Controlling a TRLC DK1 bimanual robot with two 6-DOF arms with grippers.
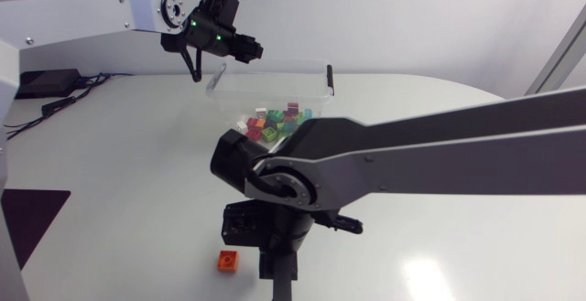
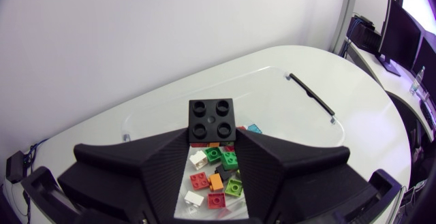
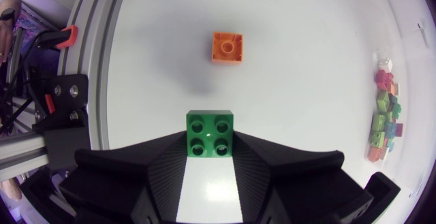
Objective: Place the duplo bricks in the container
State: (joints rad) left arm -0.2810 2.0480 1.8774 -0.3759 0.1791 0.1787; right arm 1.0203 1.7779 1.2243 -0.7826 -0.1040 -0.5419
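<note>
A black brick (image 2: 212, 120) sits between the fingers of my left gripper (image 2: 212, 142), which is shut on it. It hangs above the clear container (image 2: 272, 72), where several coloured bricks (image 2: 216, 176) lie. In the head view my left gripper (image 1: 245, 48) hovers over the left rim of the container (image 1: 229, 91). My right gripper (image 3: 209, 148) is shut on a green brick (image 3: 209, 133) just above the table. An orange brick (image 3: 226, 48) lies on the table ahead of it. The head view shows the orange brick (image 1: 228, 261) beside my right gripper (image 1: 275, 246); the green brick is hidden there.
My right arm (image 1: 412, 155) crosses the table's front half from the right and hides part of the container's near side. The container has a black handle (image 1: 330, 77) at its right end. The table's edge (image 3: 102, 81) runs close beside my right gripper.
</note>
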